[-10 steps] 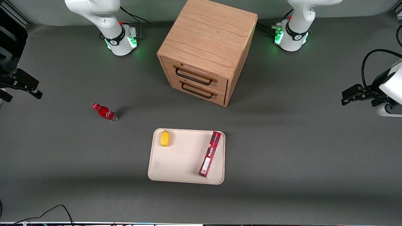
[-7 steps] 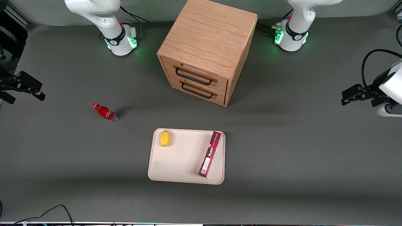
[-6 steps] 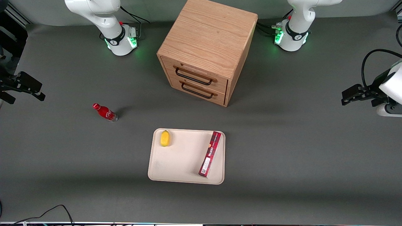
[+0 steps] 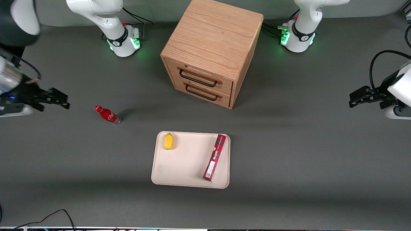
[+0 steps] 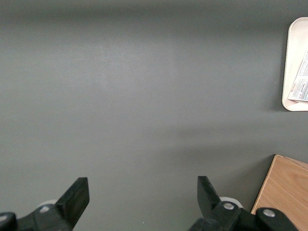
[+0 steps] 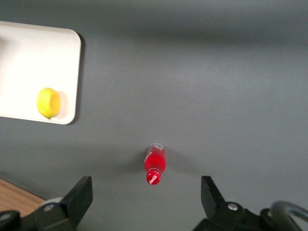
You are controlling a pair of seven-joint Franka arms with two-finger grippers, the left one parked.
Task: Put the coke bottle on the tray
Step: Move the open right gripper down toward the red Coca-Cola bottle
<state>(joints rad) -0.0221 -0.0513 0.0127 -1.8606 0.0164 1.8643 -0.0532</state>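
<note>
The coke bottle (image 4: 107,115), small and red with a red cap, stands on the grey table toward the working arm's end. It also shows in the right wrist view (image 6: 155,163), seen from above. The cream tray (image 4: 179,166) lies nearer the front camera, in front of the drawer cabinet; its corner shows in the right wrist view (image 6: 57,67). My right gripper (image 4: 59,99) is open and empty, above the table beside the bottle and apart from it. In the right wrist view the gripper (image 6: 147,202) has its fingers wide apart with the bottle's cap between and ahead of them.
A lemon (image 4: 168,141) and a long red box (image 4: 214,157) lie on the tray. A wooden cabinet (image 4: 212,48) with two drawers stands at the table's middle. A black cable (image 4: 48,218) lies at the front edge.
My right gripper has moved in from the table's end toward the coke bottle. The bottle, tray, lemon and box have not moved.
</note>
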